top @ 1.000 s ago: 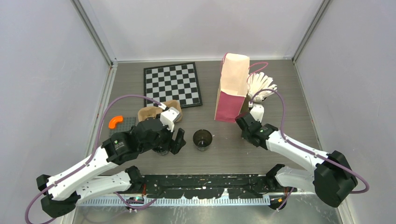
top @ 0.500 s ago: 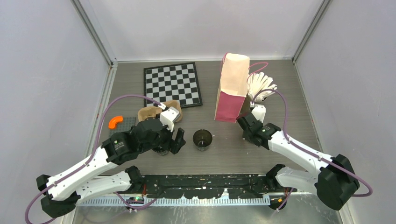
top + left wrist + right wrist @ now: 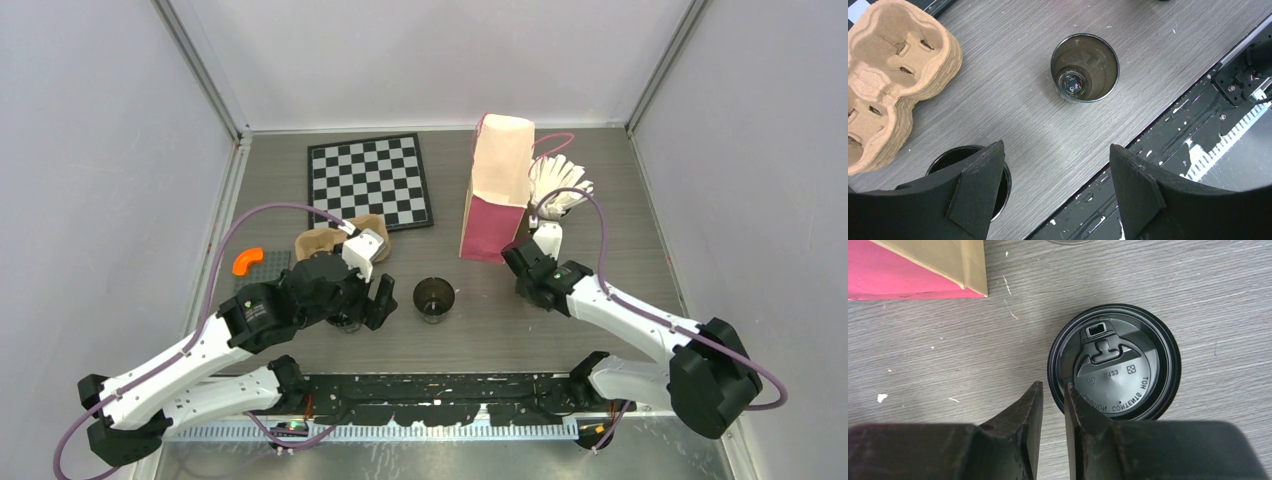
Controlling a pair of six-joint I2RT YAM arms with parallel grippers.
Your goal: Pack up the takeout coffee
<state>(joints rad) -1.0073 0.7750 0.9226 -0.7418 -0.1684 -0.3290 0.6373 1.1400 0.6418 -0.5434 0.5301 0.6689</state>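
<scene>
Lying flat on the tabletop (image 3: 1198, 280) near the paper bag's (image 3: 908, 270) corner, the black lid (image 3: 1113, 360) has one edge of its rim in the narrow slit of your right pincer (image 3: 1053, 386). You cannot tell whether it pinches. That arm stretches forward with its wrist tipped down. Your left arm bends inward and its pincer (image 3: 1055, 147) hangs released, jaws wide. One finger is over a black cup (image 3: 950, 157), and the other cup (image 3: 1085, 67) stands open just ahead, with the pulp tray (image 3: 893, 75) beside.

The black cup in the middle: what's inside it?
The cup looks empty: only its dark walls and shiny bottom show. The other cup is partly hidden behind the left jaws.
</scene>
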